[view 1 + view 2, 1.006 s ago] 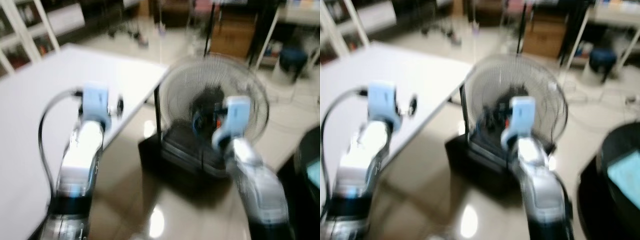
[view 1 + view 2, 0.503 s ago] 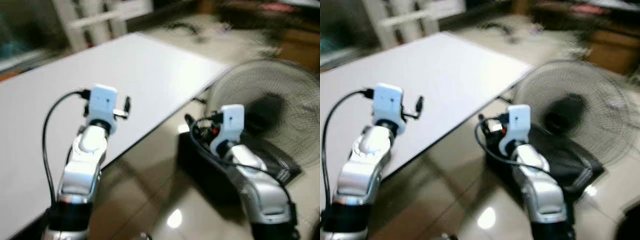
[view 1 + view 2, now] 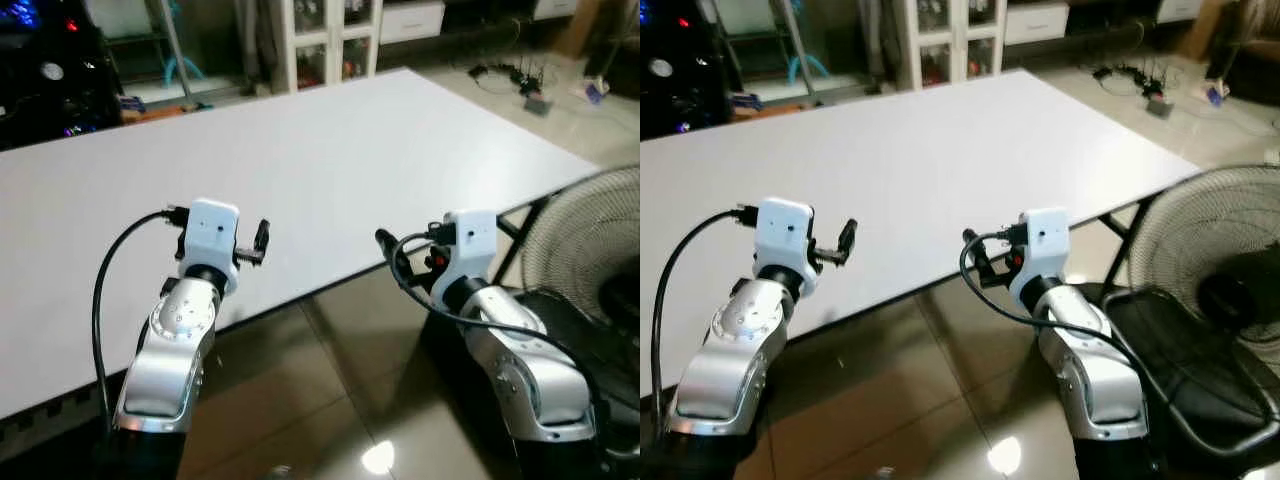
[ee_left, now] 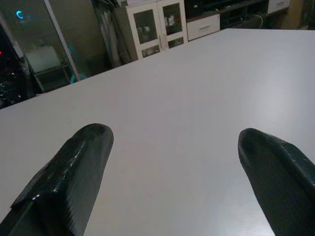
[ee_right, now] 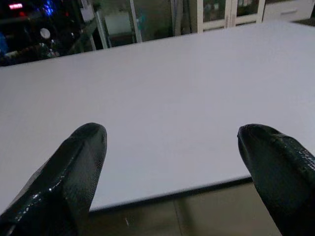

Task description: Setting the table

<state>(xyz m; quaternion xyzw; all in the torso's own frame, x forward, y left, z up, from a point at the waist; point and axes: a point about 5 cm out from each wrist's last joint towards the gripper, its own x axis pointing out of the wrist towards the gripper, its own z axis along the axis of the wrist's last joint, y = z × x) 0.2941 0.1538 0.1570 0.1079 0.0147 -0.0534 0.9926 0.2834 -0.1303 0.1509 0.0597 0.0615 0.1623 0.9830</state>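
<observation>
A: Left eye view: a wide white table (image 3: 330, 140) runs across the scene, and both silver arms reach toward its near edge. Where does the left gripper (image 4: 172, 162) sit?

B: Over the tabletop, just past the near edge. In its wrist view the two black fingers (image 4: 74, 172) stand far apart, with only white tabletop between them; they grip nothing.

A: And the right gripper (image 5: 172, 162)?

B: It hangs just short of the table's edge, over the glossy brown floor (image 3: 330, 380). Its fingers (image 5: 69, 172) are spread wide too, with the table's edge crossing between them, and they carry nothing.

A: What stands around the table?

B: A standing fan (image 3: 1215, 290) with a round wire cage is on the robot's right, just beside the right arm (image 3: 1085, 360). Beyond the far side of the table is a white cabinet with glass doors (image 3: 330, 40). At the far left, dark equipment shows small coloured lights (image 3: 45, 60).

A: Anything on the table?

B: It shows plain white surface from the near edge to the far one.
</observation>
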